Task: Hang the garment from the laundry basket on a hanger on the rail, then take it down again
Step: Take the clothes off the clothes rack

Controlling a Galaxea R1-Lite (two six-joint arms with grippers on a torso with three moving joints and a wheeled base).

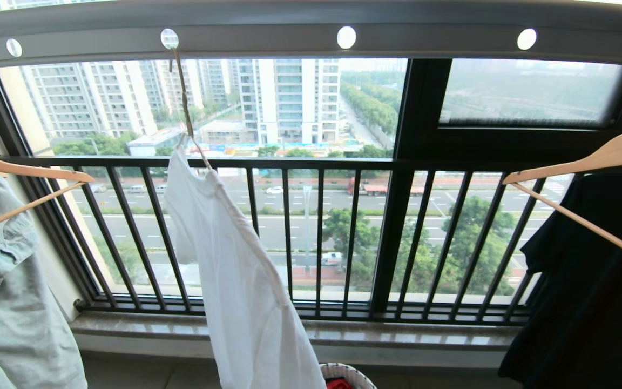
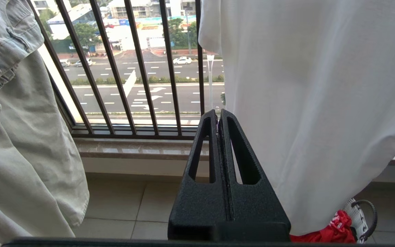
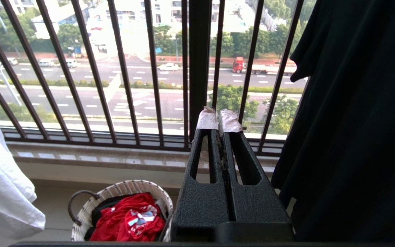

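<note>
A balcony window with a black railing (image 1: 311,162) looks out on a road and tower blocks; the grey rail (image 1: 268,32) runs across the top of the head view. The shirt (image 1: 246,292) hangs from a thin hanger (image 1: 184,102) hooked into a rail hole at upper left, its long axis slanting down toward lower centre, hem just above the basket (image 1: 350,373). So the hanging step looks done; taking it down is left.

Neither arm shows in the head view. The left gripper (image 2: 217,115) has its jaws pressed together and empty, the shirt filling the right of its frame, close by. The right gripper (image 3: 219,115) also has its jaws closed on nothing and sees only the shirt's edge at far left. The left arm is probably nearer.

Only the head view shows the hook; only the right wrist view shows the basket's red cloth (image 3: 129,223) fully. Green denim (image 1: 8,302) and a black garment (image 1: 592,292) flank the shirt.
</note>
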